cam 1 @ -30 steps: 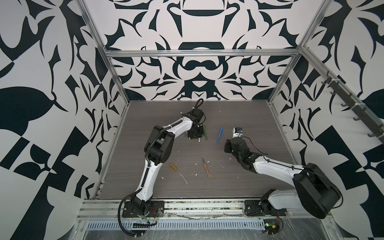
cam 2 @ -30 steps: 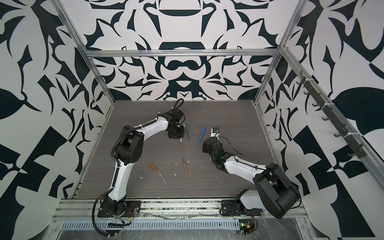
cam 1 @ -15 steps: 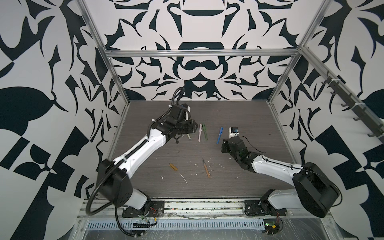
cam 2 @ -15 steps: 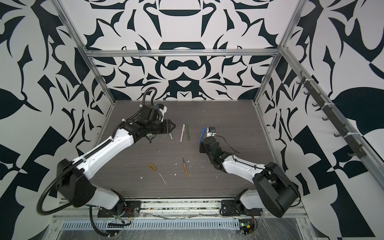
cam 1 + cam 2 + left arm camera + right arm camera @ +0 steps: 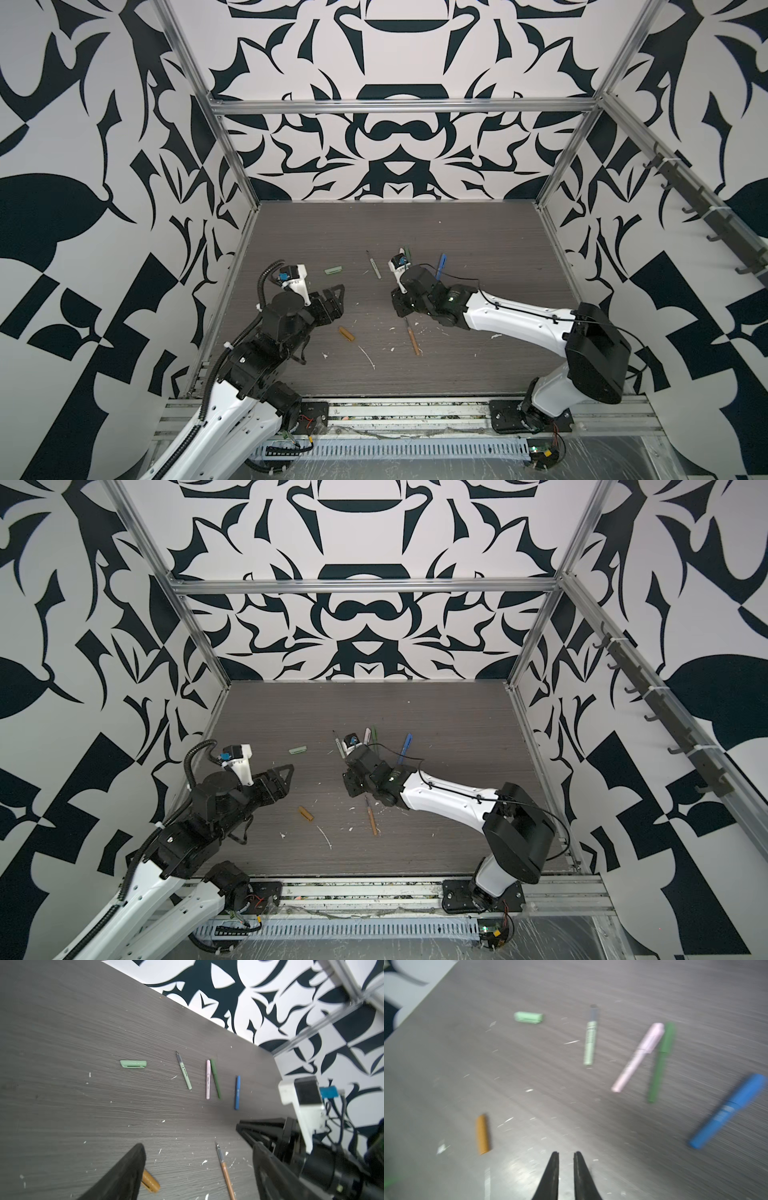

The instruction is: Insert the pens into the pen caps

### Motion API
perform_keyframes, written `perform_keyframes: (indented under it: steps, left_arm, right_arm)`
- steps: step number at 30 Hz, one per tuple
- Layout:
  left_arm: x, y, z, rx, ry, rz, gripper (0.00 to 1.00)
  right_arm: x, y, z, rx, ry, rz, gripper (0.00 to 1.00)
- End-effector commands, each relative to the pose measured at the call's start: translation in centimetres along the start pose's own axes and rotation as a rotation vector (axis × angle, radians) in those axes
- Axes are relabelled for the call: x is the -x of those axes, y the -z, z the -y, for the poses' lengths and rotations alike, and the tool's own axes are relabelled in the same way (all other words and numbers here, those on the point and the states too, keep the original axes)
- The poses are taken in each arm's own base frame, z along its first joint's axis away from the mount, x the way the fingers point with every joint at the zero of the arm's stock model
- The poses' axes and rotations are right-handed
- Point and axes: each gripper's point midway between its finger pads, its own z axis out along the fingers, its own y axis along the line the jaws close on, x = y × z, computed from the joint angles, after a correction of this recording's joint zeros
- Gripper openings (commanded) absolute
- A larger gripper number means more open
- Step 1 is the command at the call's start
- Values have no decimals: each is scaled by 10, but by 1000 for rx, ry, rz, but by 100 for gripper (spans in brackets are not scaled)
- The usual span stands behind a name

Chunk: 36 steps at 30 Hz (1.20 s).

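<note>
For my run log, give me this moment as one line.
left pincer: open, empty | right pincer: nearly shut, empty | uncapped: thin pale green pen, thin orange-brown pen | loose: stubby pale green cap, stubby orange-brown cap

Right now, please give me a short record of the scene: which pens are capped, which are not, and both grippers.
capped pens: pink pen, dark green pen, blue pen
uncapped pens: pale green pen, orange-brown pen
loose caps: pale green cap, orange-brown cap
left gripper: open, empty
right gripper: nearly shut, empty
</note>
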Motion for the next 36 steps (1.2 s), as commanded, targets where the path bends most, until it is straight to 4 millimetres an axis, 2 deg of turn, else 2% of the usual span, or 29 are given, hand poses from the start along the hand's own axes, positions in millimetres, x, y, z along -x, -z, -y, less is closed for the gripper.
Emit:
perform_keyframes:
  steps: [1, 3, 7, 10, 13, 21, 36]
  left_arm:
    - [9, 15, -32, 154, 41, 70, 88]
    - [14, 25, -37, 165, 52, 100, 88]
    - [15, 35, -32, 116, 50, 111, 88]
    - [17, 43, -33, 105, 41, 122, 88]
    - [16, 47, -28, 65, 31, 121, 89]
    - [9, 49, -24, 34, 28, 89, 89]
    - [3, 43, -13, -18, 18, 45, 89]
  right_arm:
    - [-27, -4, -27, 92, 16, -192, 29]
    - [-33, -12, -48, 139, 39, -236, 32]
    - [-44, -31, -86, 182, 144, -305, 33]
    - [-48, -46, -107, 215, 200, -349, 34]
    - [-47, -60, -119, 230, 237, -369, 34]
    - [-47, -89, -126, 216, 283, -410, 29]
    - [-57, -113, -118, 161, 327, -447, 22]
